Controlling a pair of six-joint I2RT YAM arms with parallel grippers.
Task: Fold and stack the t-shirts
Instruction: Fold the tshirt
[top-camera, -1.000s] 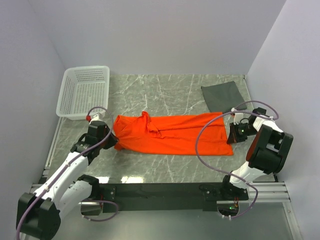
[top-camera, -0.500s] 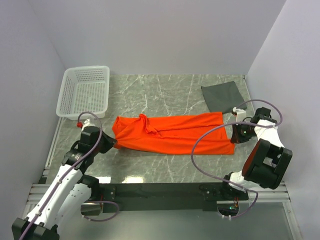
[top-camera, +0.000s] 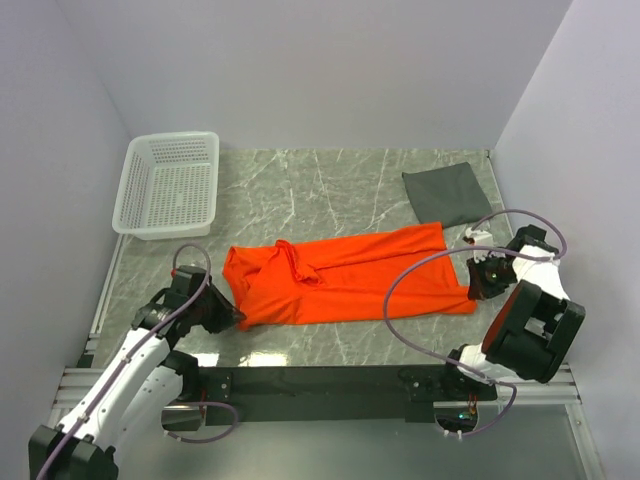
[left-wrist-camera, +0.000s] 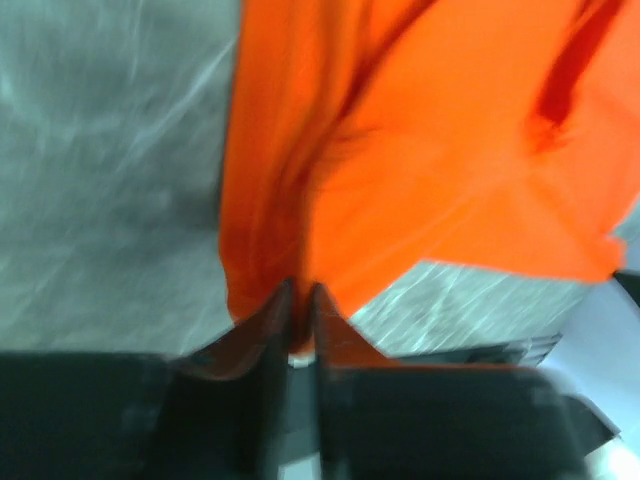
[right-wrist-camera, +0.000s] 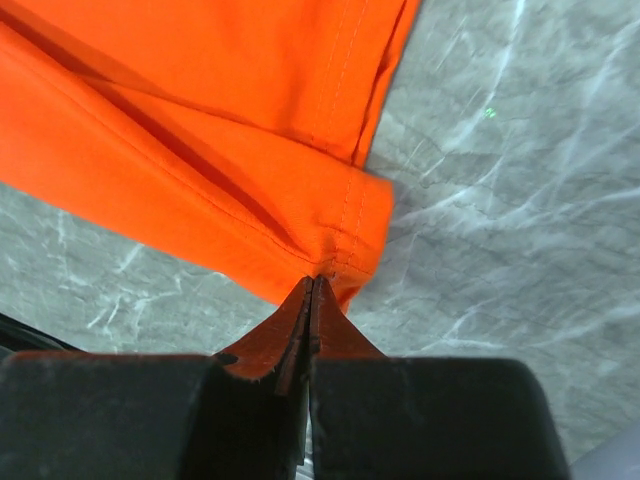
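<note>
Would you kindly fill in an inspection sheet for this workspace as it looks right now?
Surface: marbled grey-green table; no spills seen.
Job's things: orange t-shirt lies lengthwise across the middle, partly folded; grey t-shirt lies folded flat at the far right corner, apart from it.
Clutter: white lattice basket at the far left corner; nothing seen inside.
Grippers: left gripper pinches the orange t-shirt's near left corner; right gripper is shut on its near right hem corner.
Cables: purple cables loop off both arms; the right one arcs over the orange t-shirt.
Surroundings: plain pale walls on three sides; nothing else seen.
</note>
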